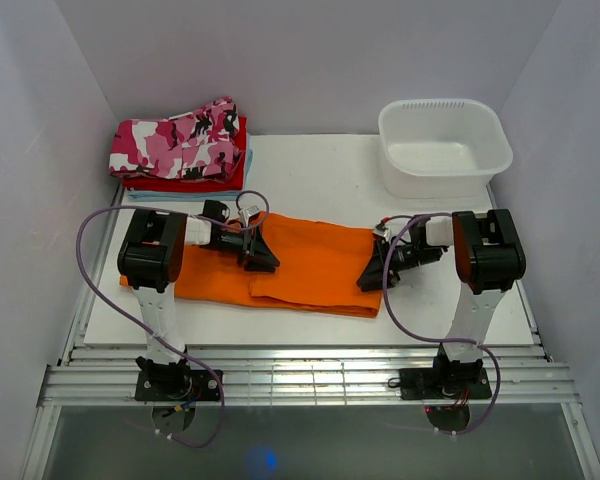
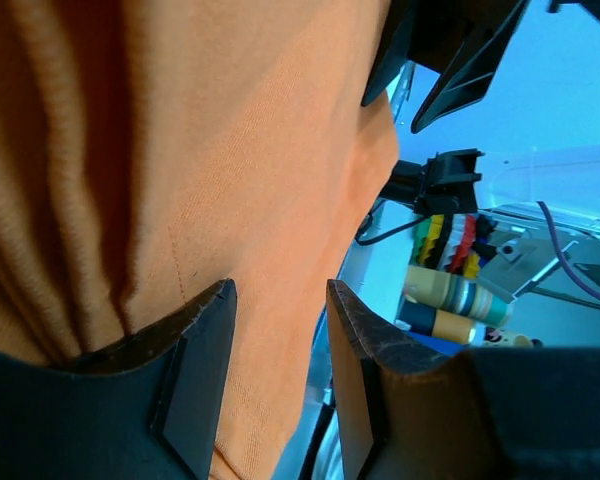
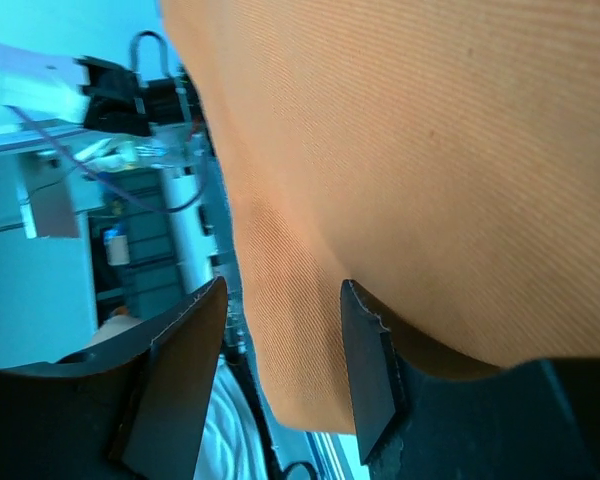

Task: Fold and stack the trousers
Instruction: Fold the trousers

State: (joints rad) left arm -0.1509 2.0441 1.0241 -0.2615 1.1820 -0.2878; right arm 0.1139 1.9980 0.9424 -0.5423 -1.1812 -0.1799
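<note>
Now, about to grip large bright-orange soft cloth trousers (image 1: 310, 265) lying on the white desk (image 1: 310, 170).
My left gripper (image 1: 265, 260) and right gripper (image 1: 369, 279) are straddling cloth; I cannot tell if clamped, so I am aiming to pinch every layer evenly.

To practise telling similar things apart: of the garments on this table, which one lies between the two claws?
The plain orange trousers, partly folded over in the middle; the camouflage garment and red garment sit stacked at the far left corner.

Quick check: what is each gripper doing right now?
Left gripper: open, astride the trousers.
Right gripper: open, astride the trousers' edge.
</note>
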